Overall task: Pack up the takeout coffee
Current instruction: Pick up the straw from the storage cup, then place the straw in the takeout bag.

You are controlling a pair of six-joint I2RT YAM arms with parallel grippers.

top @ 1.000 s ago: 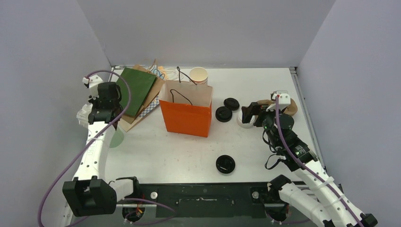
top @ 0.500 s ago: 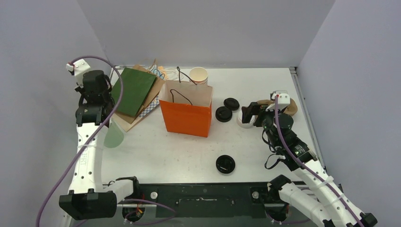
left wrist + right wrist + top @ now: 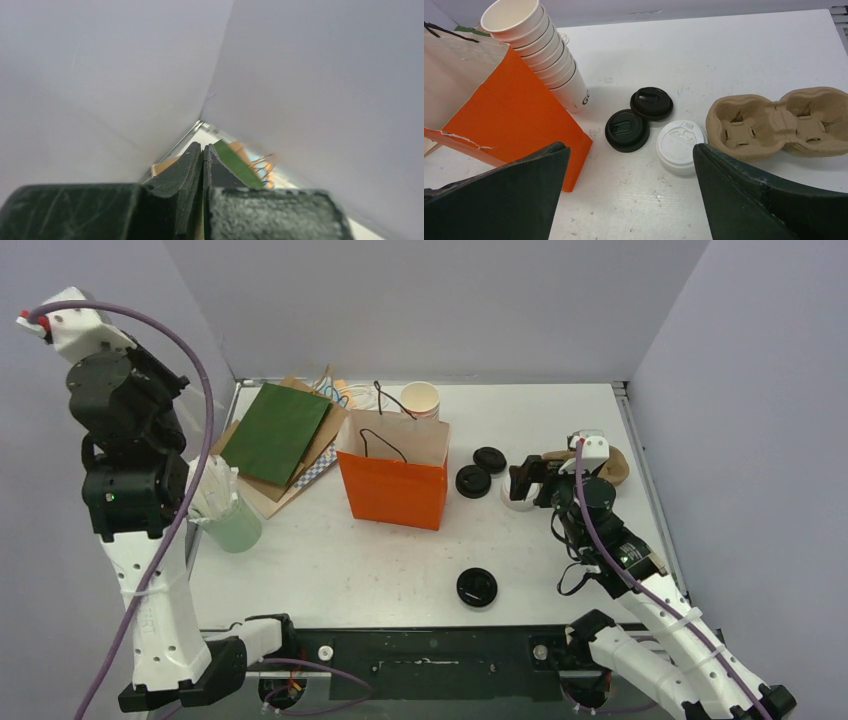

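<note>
We note left tool [image 3: 202,150] clenched, empty; right tool [image 3: 629,149] released. Risk: left arm, rising, may topple cup [image 3: 234,526] left of bag [image 3: 393,490].

On the counter [image 3: 330,560] the bag [image 3: 392,490] stands in the middle, with a stack of cups [image 3: 421,400] behind it, flat bags [image 3: 277,430] to its left and 2 lids [image 3: 473,481] just right. Farther right lie another lid [image 3: 680,146] and a carrier [image 3: 774,122]. A nearer lid [image 3: 477,587] lies in front, and a lone cup [image 3: 233,525] stands far left.

The white table [image 3: 560,420] carries an orange bag [image 3: 392,492], a green cup [image 3: 236,530], stacked cups [image 3: 569,85], loose lids [image 3: 477,587] and a cup carrier [image 3: 776,120].
</note>
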